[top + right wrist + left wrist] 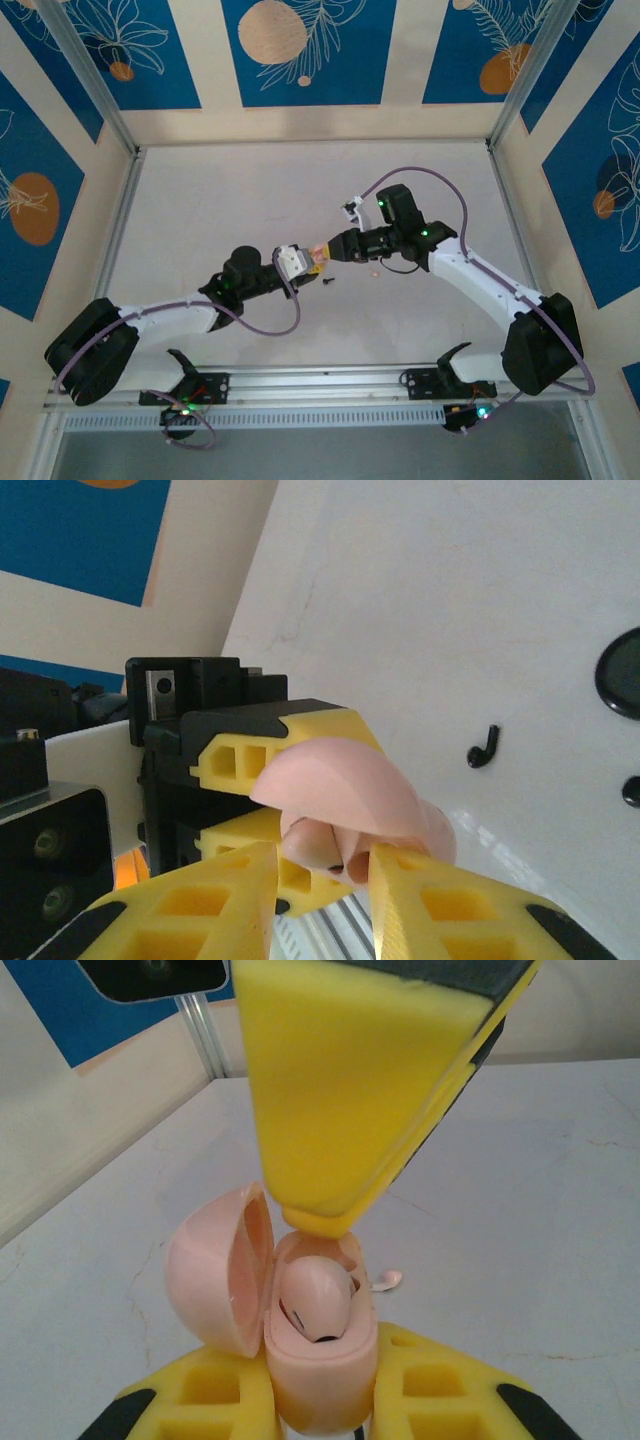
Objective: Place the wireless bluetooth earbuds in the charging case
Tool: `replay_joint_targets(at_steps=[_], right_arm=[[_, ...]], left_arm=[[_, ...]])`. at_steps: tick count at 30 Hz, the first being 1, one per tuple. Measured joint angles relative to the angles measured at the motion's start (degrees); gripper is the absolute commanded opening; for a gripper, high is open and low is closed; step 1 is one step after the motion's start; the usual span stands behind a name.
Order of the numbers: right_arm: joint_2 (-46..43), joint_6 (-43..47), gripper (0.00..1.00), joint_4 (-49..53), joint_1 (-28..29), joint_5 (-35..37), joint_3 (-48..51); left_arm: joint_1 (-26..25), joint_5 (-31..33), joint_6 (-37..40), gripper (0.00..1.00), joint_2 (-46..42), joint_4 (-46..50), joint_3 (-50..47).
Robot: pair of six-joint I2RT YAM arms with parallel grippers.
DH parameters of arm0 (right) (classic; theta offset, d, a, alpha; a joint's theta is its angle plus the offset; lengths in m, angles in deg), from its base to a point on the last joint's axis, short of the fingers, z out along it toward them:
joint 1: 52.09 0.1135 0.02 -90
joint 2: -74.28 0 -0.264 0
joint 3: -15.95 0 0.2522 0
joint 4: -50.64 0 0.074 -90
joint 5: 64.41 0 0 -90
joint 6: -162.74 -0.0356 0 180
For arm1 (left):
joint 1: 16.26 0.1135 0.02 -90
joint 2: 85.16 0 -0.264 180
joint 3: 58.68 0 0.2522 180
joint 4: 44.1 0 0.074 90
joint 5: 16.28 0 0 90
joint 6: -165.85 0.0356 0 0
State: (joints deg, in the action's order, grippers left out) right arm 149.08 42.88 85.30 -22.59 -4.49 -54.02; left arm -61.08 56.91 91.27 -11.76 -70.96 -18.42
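By my reckoning I am about halfway through. My left jaws (322, 1395) are clamping tight on the pale pink egg-shaped plastic charging case (325, 1360), with its domed lid (210, 1270) swung open. One pale pink earbud (315, 1295) is sitting in the case's well. My right jaws (325, 865) are standing slightly apart right over it, apparently not pinching it. A small pale stemmed piece (388, 1280), which I take for the other earbud, is lying on the white table (520, 1210) beyond the case, waiting to go in. A tiny black hooked piece (485, 748) is lying on the table too, apart from the case.
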Motion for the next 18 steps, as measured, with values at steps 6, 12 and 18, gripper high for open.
replay_joint_targets(at_steps=[6,12,18], right_arm=[[-0.61,4.04,0.30,9.16,-3.50,4.50,-3.39],[2.45,6.60,0.31,19.50,-8.41,11.96,-4.76],[8.76,6.80,0.33,24.63,-10.95,15.67,-3.43]], left_arm=[[0.00,0.44,-0.04,0.18,-1.03,-0.02,-0.87],[-0.04,1.18,-0.48,0.18,-2.12,0.04,-3.65],[-0.09,2.36,-0.90,0.18,-2.97,0.94,-4.50]])
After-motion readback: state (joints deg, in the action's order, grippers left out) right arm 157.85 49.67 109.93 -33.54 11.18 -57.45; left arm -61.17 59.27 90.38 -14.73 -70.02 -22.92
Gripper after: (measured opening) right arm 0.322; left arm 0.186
